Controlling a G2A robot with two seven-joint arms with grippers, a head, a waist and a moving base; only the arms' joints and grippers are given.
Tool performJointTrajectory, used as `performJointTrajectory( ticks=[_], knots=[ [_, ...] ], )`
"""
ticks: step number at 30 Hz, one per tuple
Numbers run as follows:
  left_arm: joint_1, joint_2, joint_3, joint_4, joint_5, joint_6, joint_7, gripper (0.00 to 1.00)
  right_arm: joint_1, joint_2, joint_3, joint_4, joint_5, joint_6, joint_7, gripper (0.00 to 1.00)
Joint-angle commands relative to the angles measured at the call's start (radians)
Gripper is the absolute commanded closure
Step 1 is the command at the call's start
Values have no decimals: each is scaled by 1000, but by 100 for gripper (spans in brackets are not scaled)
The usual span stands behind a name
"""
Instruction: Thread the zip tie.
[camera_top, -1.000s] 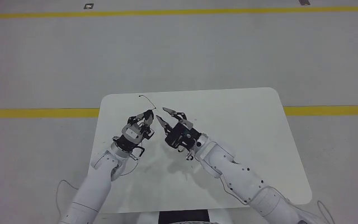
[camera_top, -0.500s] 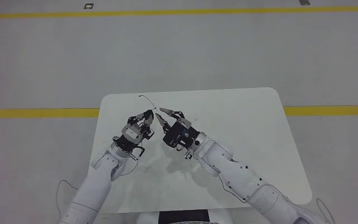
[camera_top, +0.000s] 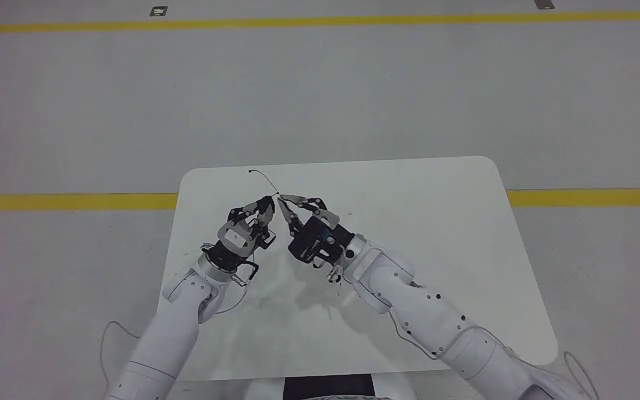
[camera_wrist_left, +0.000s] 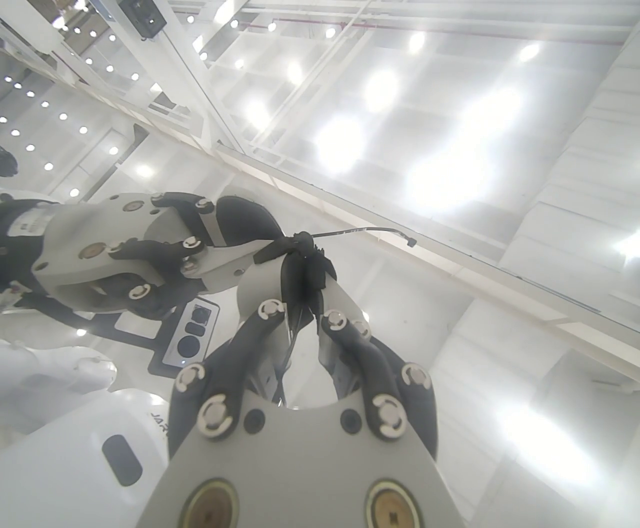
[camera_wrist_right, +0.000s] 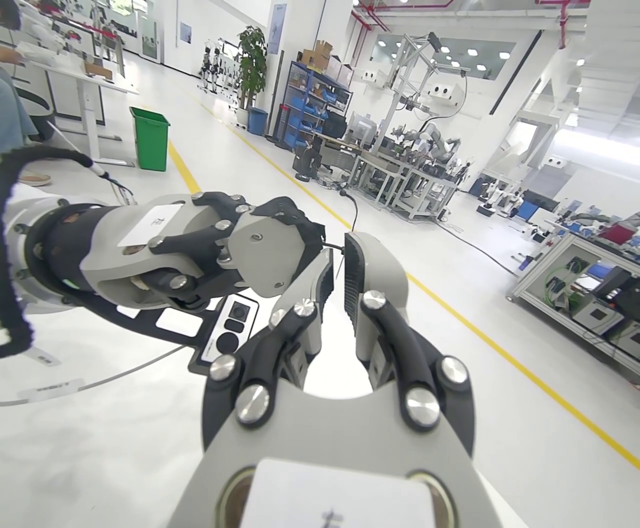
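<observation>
Two white robot arms meet over the left half of a white table, their grippers almost tip to tip. The left gripper has its dark pads pressed together, pinching a thin black zip tie partway along its length. One stretch of the tie sticks out beyond the fingertips, curves away from the robot toward the table's far edge, and ends in a small knob hanging free in the air. A second, finer stretch runs back between the fingers toward the palm. The right gripper comes in from the side, with its fingertips right beside the point where the tie is pinched. Its jaws stand narrowly apart, and a thin dark strand appears to pass through the gap between the pads. Whether either pad touches the strand is too fine to tell. As for progress, the tie is picked up and held above the table, and both grippers are gathered at it. No closed loop is visible, and the knobbed end is not through anything, so the threading itself looks undone. It is too small to tell whether that knob is the locking head. What seems to be left is for the right gripper to close on the strand, bring the tail to the head, and feed it through.
</observation>
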Motion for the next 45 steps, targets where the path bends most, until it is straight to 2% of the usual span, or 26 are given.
performJointTrajectory(
  ticks=[1,8,33,45],
  knots=[
    [0,0,0,0,0,0,0,100,2,0,-1,1,0,1,1,100],
    [0,0,0,0,0,0,0,100,2,8,0,0,0,10,11,100],
    [0,0,0,0,0,0,0,100,-59,86,54,-71,0,48,51,100],
    [0,0,0,0,0,0,0,100,-79,114,74,-107,0,54,67,100]
  ],
)
